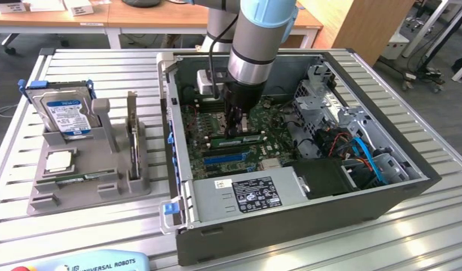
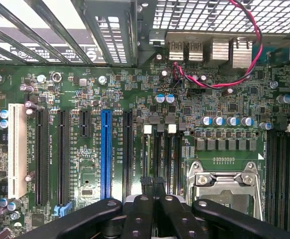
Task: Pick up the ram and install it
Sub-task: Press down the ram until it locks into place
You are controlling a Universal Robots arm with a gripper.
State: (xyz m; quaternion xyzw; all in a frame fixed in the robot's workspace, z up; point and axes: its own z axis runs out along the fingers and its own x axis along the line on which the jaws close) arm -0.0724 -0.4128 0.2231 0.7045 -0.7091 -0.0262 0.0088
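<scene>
On the slatted counter (image 1: 88, 226) your hand (image 2: 152, 186) sits pinched shut over the motherboard (image 2: 85, 99) (nothing visibly gripped); ram (image 1: 244, 139) looks light, stiff, fragile, so hold its edges.

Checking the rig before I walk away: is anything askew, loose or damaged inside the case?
Nothing stands out. The gripper is shut, low over the motherboard by the memory slots. The red-black cable loops loosely, though apparently undamaged.
</scene>
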